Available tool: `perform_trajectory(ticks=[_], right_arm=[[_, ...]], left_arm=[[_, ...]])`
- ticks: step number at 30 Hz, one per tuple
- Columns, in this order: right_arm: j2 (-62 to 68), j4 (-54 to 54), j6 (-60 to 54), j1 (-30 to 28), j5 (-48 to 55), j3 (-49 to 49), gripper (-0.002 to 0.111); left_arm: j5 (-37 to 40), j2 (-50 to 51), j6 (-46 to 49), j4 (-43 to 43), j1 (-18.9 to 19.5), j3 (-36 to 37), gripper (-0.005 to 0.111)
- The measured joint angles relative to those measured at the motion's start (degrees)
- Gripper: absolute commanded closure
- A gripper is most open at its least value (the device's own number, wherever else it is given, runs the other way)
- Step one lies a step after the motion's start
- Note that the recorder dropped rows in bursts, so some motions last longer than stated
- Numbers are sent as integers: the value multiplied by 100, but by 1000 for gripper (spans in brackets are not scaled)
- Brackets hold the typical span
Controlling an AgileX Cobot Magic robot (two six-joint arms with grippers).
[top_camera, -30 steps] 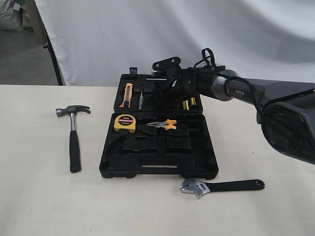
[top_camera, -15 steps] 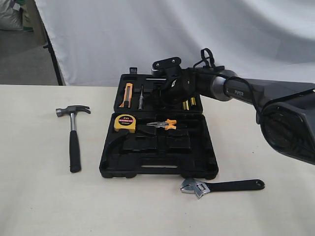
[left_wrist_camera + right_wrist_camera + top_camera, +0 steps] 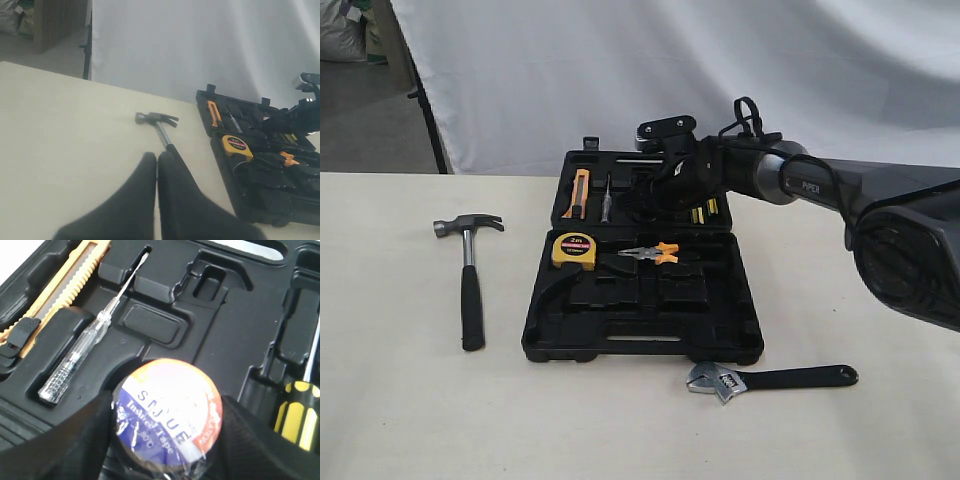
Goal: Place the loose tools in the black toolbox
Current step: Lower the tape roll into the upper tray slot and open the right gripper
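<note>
Now: right fingers [image 3: 260, 440], clamped on tape roll [image 3: 167, 412], have drifted slightly rightward above the black toolbox [image 3: 720, 310], open on the desk [image 3: 400, 400]; roll not yet seated; left fingers [image 3: 135, 200] pressed together, empty.

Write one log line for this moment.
right gripper: holds tape roll over black toolbox | left gripper: shut | loose: hammer, wrench

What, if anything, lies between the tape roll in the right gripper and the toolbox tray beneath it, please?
Nothing visible. The tape roll in the right gripper hangs over bare black moulding of the toolbox; the clear test pen and the yellow-striped screwdriver lie in their own recesses, off to either side.
</note>
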Motion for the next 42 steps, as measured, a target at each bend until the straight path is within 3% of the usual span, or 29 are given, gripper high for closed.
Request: perform_trajectory(ticks=[10, 31, 42], right_arm=[[-76, -482, 32, 0, 155, 0, 68], [-117, -310, 192, 201, 224, 0, 68], [-117, -306, 232, 231, 198, 0, 49]], left_arm=[[0, 0, 0, 0, 0, 0, 106], [0, 0, 0, 0, 0, 0, 106], [0, 0, 0, 0, 0, 0, 106]])
